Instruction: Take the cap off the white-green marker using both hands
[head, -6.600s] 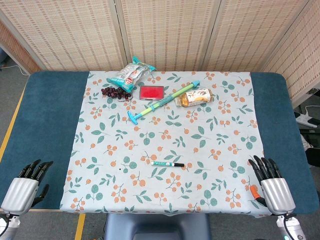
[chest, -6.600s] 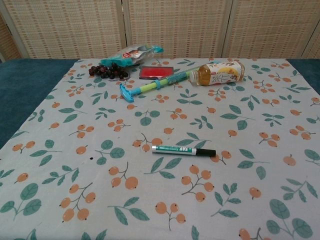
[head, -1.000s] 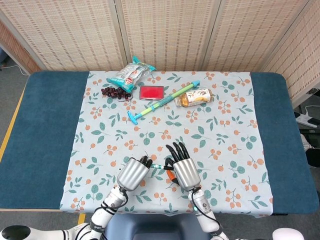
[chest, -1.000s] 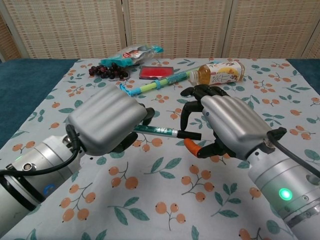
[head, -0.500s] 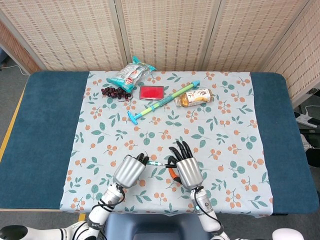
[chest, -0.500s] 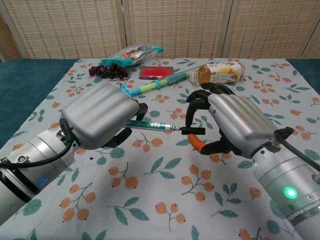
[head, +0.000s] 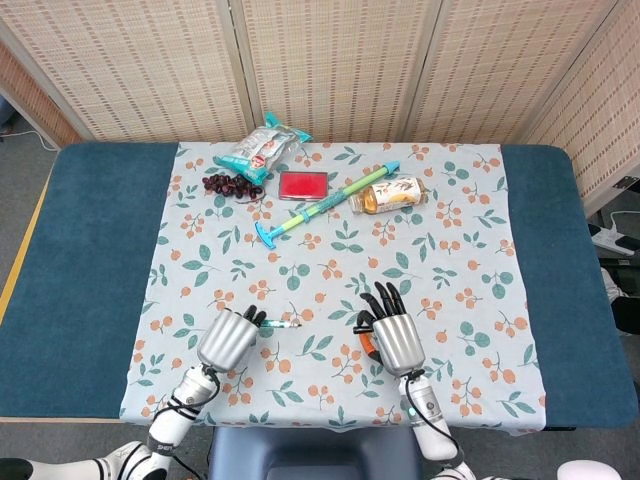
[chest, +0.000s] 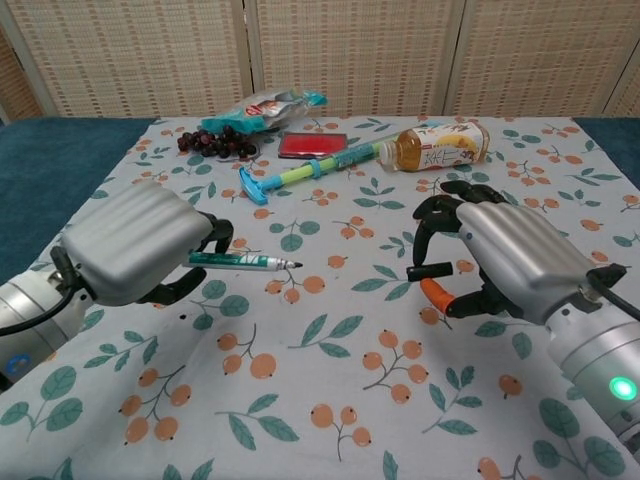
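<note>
The left hand (chest: 135, 245) is curled around the marker (chest: 245, 261), which juts out to the right of its fingers above the cloth (chest: 330, 400), bare tip showing. In the head view the same hand (head: 229, 338) sits near the front edge of the cloth, left of centre, with the marker (head: 278, 324) poking out toward the middle. The right hand (chest: 510, 258) is well apart from it, to the right, and pinches the black cap (chest: 430, 270) between its thumb and fingers, the other fingers loosely curled over it; the cap is off the marker and clear of the tip. From above, the right hand (head: 394, 331) lies right of centre, near the front of the cloth, and the cap is hard to make out there. Both hands are lifted off the table (head: 90, 260). At the far side of the cloth lie a snack bag (chest: 265, 108), a bunch of dark grapes (chest: 215, 142) just in front of it, a red box (chest: 312, 144) to their right, a green-and-blue stick (chest: 310, 170) running slantwise, and a bottle (chest: 437, 146) on its side at the right end of that row. A woven screen (head: 330, 60) stands behind the table.
</note>
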